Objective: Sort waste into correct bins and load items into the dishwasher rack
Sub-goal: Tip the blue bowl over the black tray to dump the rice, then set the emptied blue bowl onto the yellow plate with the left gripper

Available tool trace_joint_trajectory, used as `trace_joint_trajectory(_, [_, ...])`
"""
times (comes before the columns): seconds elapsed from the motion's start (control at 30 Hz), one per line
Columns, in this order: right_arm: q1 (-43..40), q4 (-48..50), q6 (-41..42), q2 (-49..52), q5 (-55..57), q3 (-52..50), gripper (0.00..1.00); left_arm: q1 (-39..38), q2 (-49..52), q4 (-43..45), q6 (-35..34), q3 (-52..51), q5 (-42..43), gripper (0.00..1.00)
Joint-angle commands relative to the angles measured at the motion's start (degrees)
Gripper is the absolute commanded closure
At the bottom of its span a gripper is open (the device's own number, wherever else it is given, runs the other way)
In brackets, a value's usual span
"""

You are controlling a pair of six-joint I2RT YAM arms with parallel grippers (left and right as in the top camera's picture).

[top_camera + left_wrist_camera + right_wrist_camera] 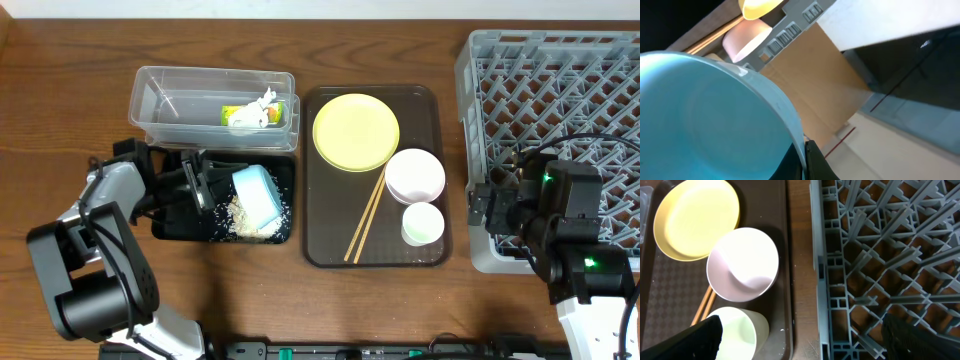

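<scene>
- One yellow plate (356, 131).
- Two bowls: one blue bowl (258, 192) and one pinkish-white bowl (414, 175).
- One small white cup (423, 223).
- Two wooden chopsticks (366, 214), which make one pair.
- Two bins: one clear tub (175, 100) and one black tray (284, 172).
- One green-and-yellow wrapper (232, 112).
- One white tissue (262, 103).
- One heap of rice (243, 222).
- One grey rack (560, 70).
- One brown serving tray (325, 240).
- Two robot arms: one left arm (100, 200) and one right arm (570, 230).

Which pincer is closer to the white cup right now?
Right. The right pincer hangs open over the rack's left edge, just right of the cup. The left pincer grips the blue bowl over the black tray, well left of it.
</scene>
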Motion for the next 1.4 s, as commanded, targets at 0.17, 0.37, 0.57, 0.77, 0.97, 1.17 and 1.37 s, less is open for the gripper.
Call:
trace_joint_trajectory(0.17, [0.48, -0.20, -0.20, -0.17, 0.52, 1.14, 0.01, 1.05, 0.46, -0.02, -4.46, -0.17, 1.51, 0.94])
trace_joint_trajectory(0.37, [0.48, -0.20, -0.20, -0.17, 0.52, 1.14, 0.01, 0.85, 0.17, 2.05, 1.73, -0.15, 1.51, 0.94])
trace_joint_trajectory(0.57, [0.48, -0.17, -0.20, -0.17, 0.52, 1.14, 0.01, -1.29, -3.96, 2.40, 18.84, -0.11, -6.56, 0.94])
trace_joint_trajectory(0.77, [0.48, -0.24, -0.20, -0.17, 0.52, 1.14, 0.01, -7.54, -15.28, 3.78, 20.76, 1.20, -30.53, 0.94])
trace_joint_trajectory(0.97, [0.48, -0.22, -0.20, -0.17, 0.52, 1.14, 0.01, -19.10, -25.86, 18.84, 20.28, 1.86, -40.33, 0.94])
trace_joint_trajectory(1.17, [0.48, -0.24, -0.20, -0.17, 0.52, 1.14, 0.01, -33.64, -27.34, 32.46, 20.57, 1.84, -61.02, 0.94])
trace_joint_trajectory(1.37, [0.48, -0.24, -0.20, -0.17, 0.52, 1.14, 0.01, -44.22, -20.72, 47.06, 20.74, 1.84, -75.01, 0.94])
